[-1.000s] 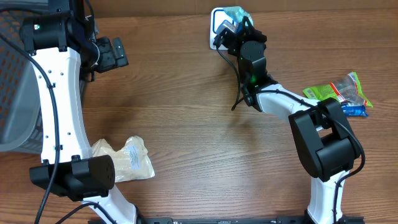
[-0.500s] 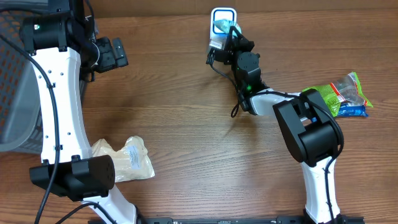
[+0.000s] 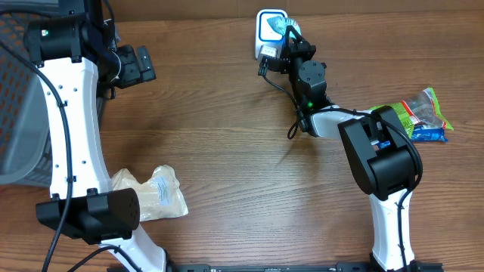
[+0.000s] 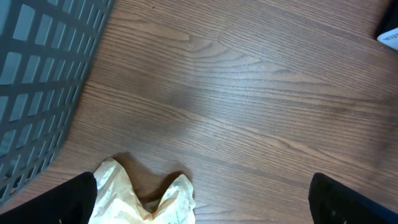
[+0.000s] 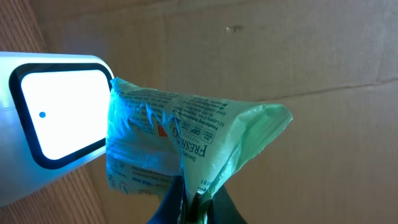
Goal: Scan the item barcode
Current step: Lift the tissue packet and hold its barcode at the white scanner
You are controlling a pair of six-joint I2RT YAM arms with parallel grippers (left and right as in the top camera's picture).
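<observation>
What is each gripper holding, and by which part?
The right gripper pinches the green packet by one edge, in front of the scanner. The left gripper is open, holding nothing.

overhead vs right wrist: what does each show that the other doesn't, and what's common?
Overhead only: the open left tool, a pale bag by the left arm's base, snack packets at the table's right edge, and a grey basket on the left. Right wrist only: the print on the green bag and how the right tool pinches its lower edge. Both: the green bag held up against the lit scanner.
</observation>
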